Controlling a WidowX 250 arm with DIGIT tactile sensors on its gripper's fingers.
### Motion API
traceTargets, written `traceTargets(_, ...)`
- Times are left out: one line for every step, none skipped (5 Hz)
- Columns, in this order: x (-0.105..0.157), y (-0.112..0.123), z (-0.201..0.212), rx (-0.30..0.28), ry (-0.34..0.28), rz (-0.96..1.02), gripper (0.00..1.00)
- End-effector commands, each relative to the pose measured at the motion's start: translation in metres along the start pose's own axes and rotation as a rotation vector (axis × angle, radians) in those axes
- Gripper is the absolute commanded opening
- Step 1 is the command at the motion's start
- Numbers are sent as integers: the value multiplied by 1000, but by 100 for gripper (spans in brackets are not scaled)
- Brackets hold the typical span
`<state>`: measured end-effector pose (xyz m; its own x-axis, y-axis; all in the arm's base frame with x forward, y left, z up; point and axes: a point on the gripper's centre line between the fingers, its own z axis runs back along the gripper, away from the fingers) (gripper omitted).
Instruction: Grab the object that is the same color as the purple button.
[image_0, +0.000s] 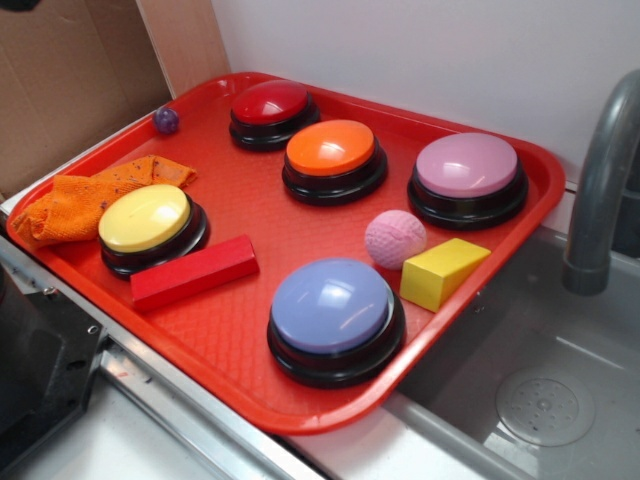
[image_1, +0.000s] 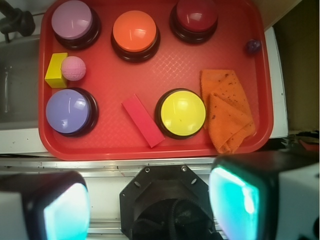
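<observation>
A tiny dark purple ball lies at the far left corner of the red tray; in the wrist view the ball is at the tray's top right, beyond the orange cloth. The purple button stands at the tray's back right, top left in the wrist view. My gripper is open and empty, high above the robot base, well back from the tray's near edge. Its two fingers frame the bottom of the wrist view. The gripper does not show in the exterior view.
The tray also holds red, orange, yellow and blue buttons, a pink textured ball, a yellow wedge and a red bar. A sink with a grey faucet lies right.
</observation>
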<state>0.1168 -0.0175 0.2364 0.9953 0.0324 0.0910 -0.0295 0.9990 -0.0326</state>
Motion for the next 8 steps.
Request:
traceTargets(0,0,0,0,0,0,100)
traceTargets(26,18,-13,10,-5,212,100)
traceTargets(55,34,-28,8,-48,382,100)
traceTargets(81,63,-46,5,-111,631,100)
traceTargets(97,95,-67,40,-159,872,100)
traceTargets(114,123,-95,131,-233,1100,100)
traceTargets(124,148,-131,156,-250,1292,100)
traceTargets(129,168,-156,196,-258,1440,100)
